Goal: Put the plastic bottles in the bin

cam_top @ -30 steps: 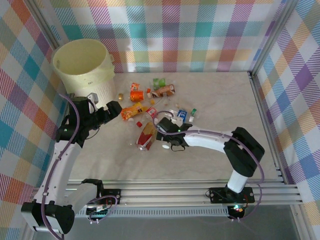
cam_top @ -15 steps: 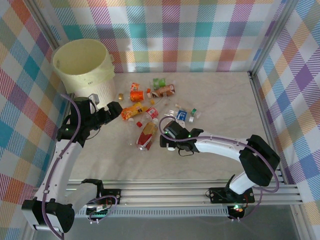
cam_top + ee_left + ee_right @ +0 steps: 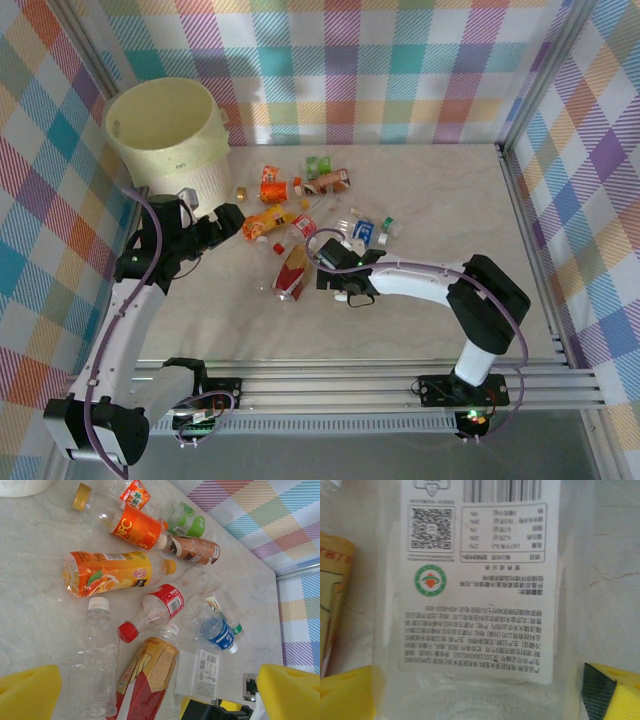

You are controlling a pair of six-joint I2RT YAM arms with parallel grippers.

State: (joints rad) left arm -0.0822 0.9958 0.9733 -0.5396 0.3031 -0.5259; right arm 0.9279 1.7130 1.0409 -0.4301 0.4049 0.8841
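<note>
Plastic bottles lie scattered mid-table: an orange-labelled one (image 3: 265, 222), a red-and-gold one (image 3: 293, 270), a blue-labelled one (image 3: 217, 632) and several more. The pale-yellow bin (image 3: 165, 135) stands at the far left corner. My right gripper (image 3: 338, 270) is low over the table and open. Its yellow fingers (image 3: 345, 692) sit on either side of the cap end of a clear bottle with a white label (image 3: 480, 580), which lies flat on the table beside the red-and-gold bottle. My left gripper (image 3: 232, 222) hangs open left of the pile, holding nothing, its yellow fingers (image 3: 27, 692) wide apart.
A clear unlabelled bottle with a white cap (image 3: 97, 650) lies left of the red-and-gold one. Aluminium rails (image 3: 520, 250) edge the table on the right and front. Checked cloth walls surround the table. Bare marble-look tabletop (image 3: 450, 210) extends to the right.
The right arm's elbow swung out to the right and came back, while its gripper stayed at the white-labelled bottle. The left arm and the bottles have hardly moved.
</note>
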